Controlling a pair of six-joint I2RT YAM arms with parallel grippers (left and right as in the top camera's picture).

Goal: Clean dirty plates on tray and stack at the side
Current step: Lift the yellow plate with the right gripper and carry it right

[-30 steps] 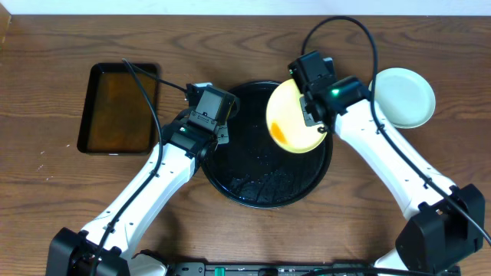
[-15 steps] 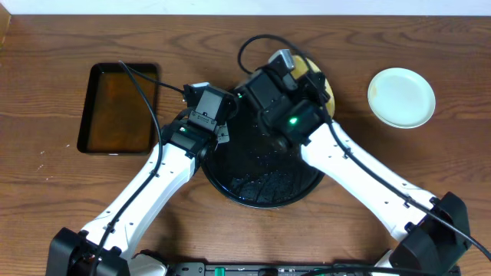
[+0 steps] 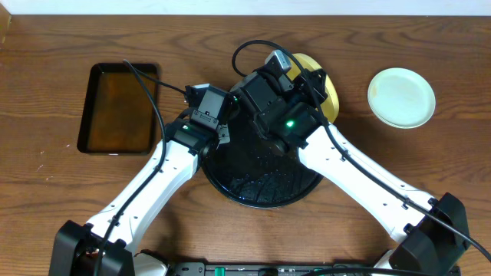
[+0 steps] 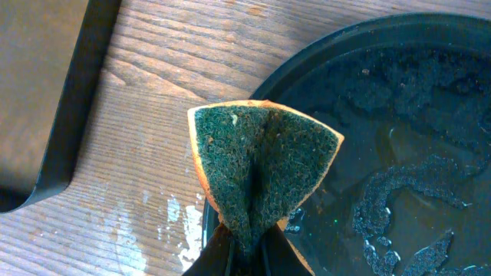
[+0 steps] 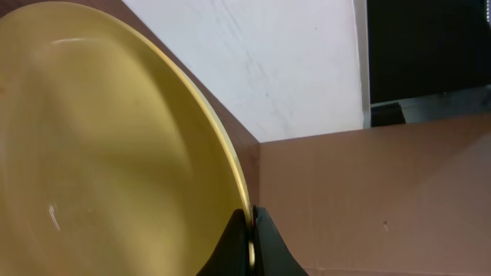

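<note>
My right gripper (image 5: 249,238) is shut on the rim of the pale yellow plate (image 5: 107,146), held tilted on edge above the back of the round black tray (image 3: 265,192); from overhead the plate (image 3: 328,88) shows only behind the right arm. My left gripper (image 4: 249,249) is shut on a folded sponge (image 4: 265,165), green scouring side up with an orange edge, over the tray's left rim (image 4: 307,65). The tray's wet floor carries foam patches (image 4: 399,199). A pale mint-green plate (image 3: 401,96) lies on the table at the right, apart from the tray.
A rectangular black tray (image 3: 119,107) with a brownish floor sits at the left. Water drops (image 4: 180,222) wet the wood beside the round tray. Cables loop over both arms. A cardboard wall (image 5: 383,199) shows behind the yellow plate.
The right arm swung left over the tray and turned the yellow plate from face-up to on edge, so it is now mostly hidden behind the arm. The left arm has barely moved.
</note>
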